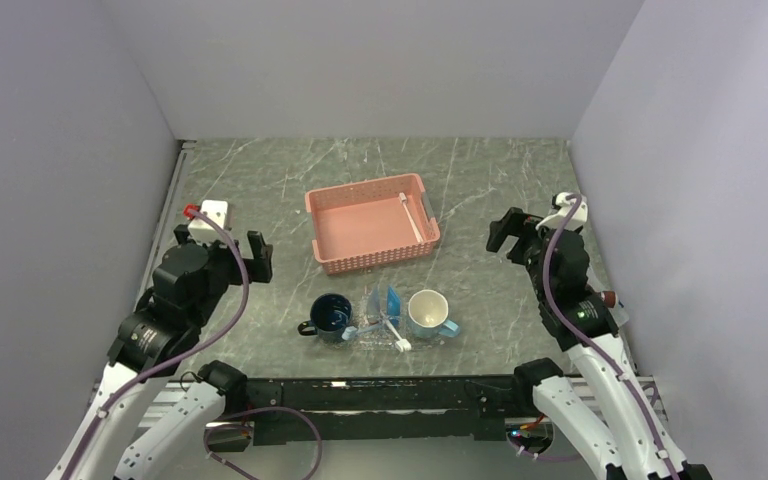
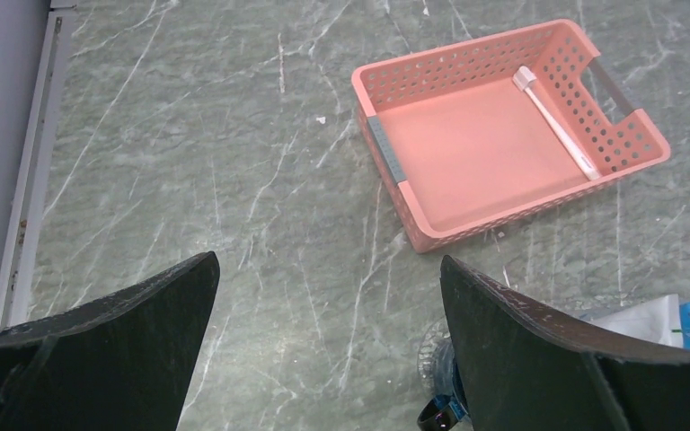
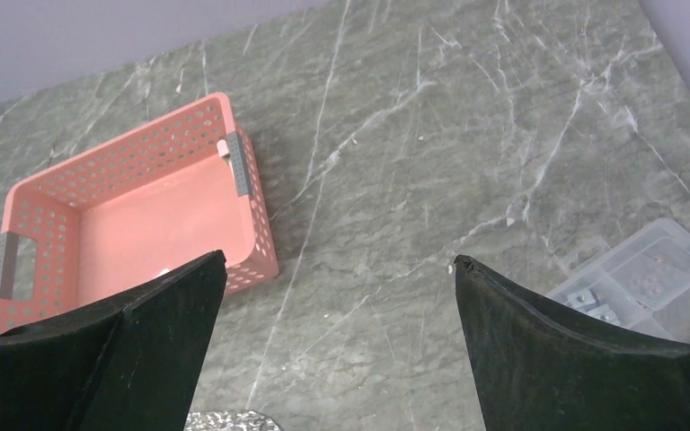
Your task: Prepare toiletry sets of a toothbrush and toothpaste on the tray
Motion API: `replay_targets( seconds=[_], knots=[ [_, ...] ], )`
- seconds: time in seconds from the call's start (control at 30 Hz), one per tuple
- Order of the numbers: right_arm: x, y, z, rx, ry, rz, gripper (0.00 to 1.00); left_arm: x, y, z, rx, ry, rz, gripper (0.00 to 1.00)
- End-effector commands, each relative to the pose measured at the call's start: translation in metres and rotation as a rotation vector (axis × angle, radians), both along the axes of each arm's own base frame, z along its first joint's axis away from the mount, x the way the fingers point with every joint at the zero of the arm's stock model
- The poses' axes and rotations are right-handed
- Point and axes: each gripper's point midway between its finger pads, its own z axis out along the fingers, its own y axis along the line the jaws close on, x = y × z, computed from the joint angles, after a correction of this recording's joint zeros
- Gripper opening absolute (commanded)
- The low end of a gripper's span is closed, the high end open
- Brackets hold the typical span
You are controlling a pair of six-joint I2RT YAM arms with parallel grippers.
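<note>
Tabletop (image 1: 260, 180) is veined grey stone, walls (image 1: 380, 60) lilac.

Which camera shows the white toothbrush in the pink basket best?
The left wrist view: the toothbrush lies big and clear inside the pink basket. The top view shows it only as a tiny white line. The right wrist view shows the basket but no clear toothbrush.

I work at a dark grey-green table (image 1: 290, 170) veined with white like marble, boxed in by plain pale lilac-grey walls (image 1: 380, 60) at the back, left and right, under soft, even light.
</note>
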Motion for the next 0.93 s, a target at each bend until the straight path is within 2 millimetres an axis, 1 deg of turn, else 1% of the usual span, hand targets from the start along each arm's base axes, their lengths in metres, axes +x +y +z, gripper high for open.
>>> replay_targets(
  seconds=[0.0,0.07,0.2,0.3,0.53,0.8,0.9],
  knots=[
    [0.002,-0.003,0.021,0.009,-0.089,-0.016,1.00,-0.001,-0.004,0.011,-0.024,-0.064,-0.032,0.99],
    [0.002,-0.003,0.018,0.021,-0.072,-0.019,1.00,-0.003,-0.002,0.012,-0.030,-0.067,-0.025,0.99],
    [0.005,0.001,0.006,0.048,-0.008,-0.027,1.00,-0.007,0.002,0.011,-0.038,-0.070,-0.007,0.99],
    [0.005,0.002,0.003,0.056,-0.002,-0.020,1.00,-0.009,0.005,0.009,-0.037,-0.068,0.003,0.99],
    [-0.002,0.001,0.013,0.066,-0.056,-0.010,1.00,-0.009,0.005,0.008,-0.038,-0.065,0.003,1.00],
    [-0.003,0.006,0.014,0.067,-0.070,0.019,1.00,-0.009,0.005,0.006,-0.032,-0.054,0.006,0.99],
    [-0.005,0.002,0.016,0.068,-0.074,0.001,1.00,-0.009,0.005,0.006,-0.033,-0.056,0.007,0.99]
  ],
)
